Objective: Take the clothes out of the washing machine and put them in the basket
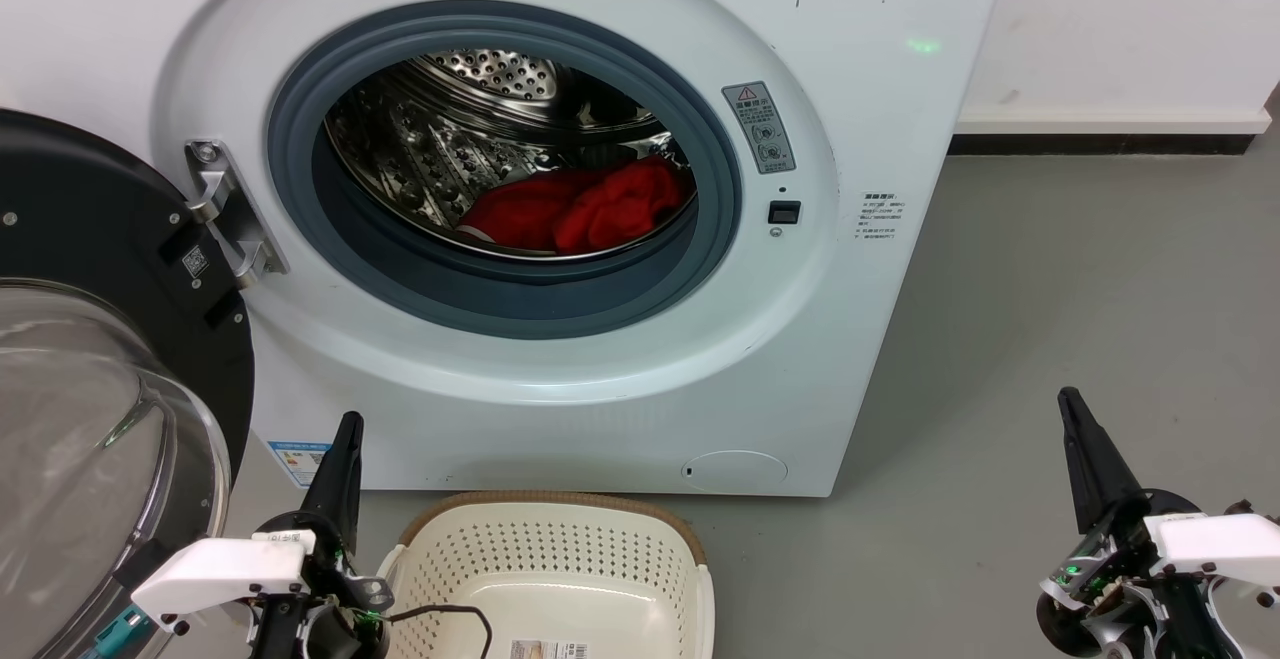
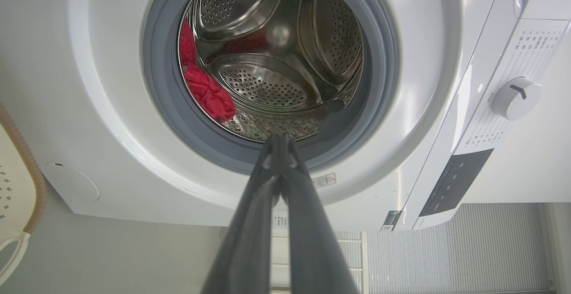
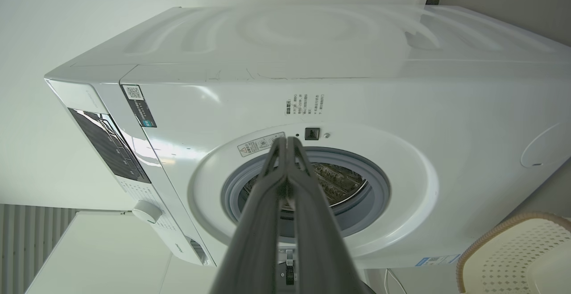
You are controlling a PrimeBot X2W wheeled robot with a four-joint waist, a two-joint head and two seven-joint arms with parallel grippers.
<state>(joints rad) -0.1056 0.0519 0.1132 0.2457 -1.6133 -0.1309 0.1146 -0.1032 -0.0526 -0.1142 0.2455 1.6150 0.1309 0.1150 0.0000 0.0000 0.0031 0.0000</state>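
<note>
The white washing machine (image 1: 560, 239) stands with its black-framed door (image 1: 100, 379) swung open to the left. Red clothes (image 1: 585, 204) lie bunched at the bottom of the steel drum, also seen as red clothes (image 2: 205, 89) in the left wrist view. The cream basket (image 1: 550, 569) sits on the floor in front of the machine and holds no clothes. My left gripper (image 1: 350, 421) is shut and empty, low beside the basket's left edge. Far right over the floor, my right gripper (image 1: 1068, 397) is shut and empty too. Both point toward the machine.
Grey floor (image 1: 1080, 319) stretches to the right of the machine up to a white wall with a dark skirting. The open door's clear dome (image 1: 80, 439) bulges out close to my left arm. A black cable (image 1: 450, 614) hangs over the basket's left rim.
</note>
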